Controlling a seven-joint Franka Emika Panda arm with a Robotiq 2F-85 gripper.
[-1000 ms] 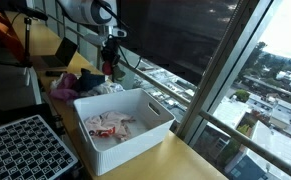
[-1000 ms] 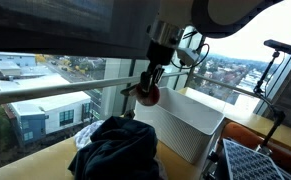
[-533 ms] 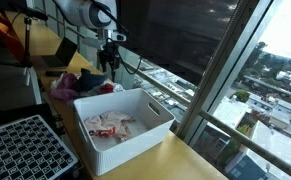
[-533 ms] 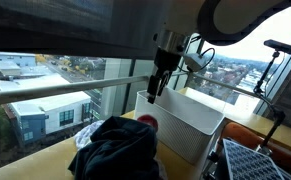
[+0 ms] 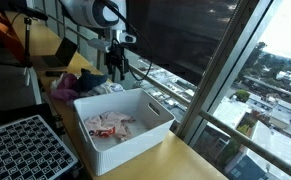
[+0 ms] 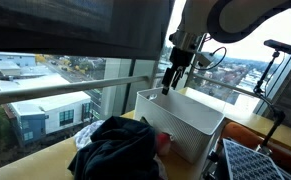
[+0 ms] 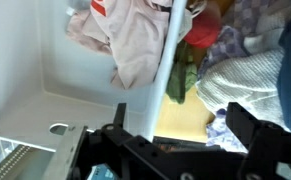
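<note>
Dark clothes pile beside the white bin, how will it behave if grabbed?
Probably floppy: the dark clothes pile lies in crumpled folds, so it would likely drape. Likely light for its bulk. Pushed, it may bunch against the white bin.

The setting appeared to be an upper-floor office or lab room. Tall glass windows (image 5: pixel 225 70) overlooked city rooftops (image 6: pixel 25 110) below. A wooden worktable (image 5: pixel 175 160) beside the glass carried a white laundry bin (image 5: pixel 150 128) and a heap of clothes (image 6: pixel 115 150).
</note>
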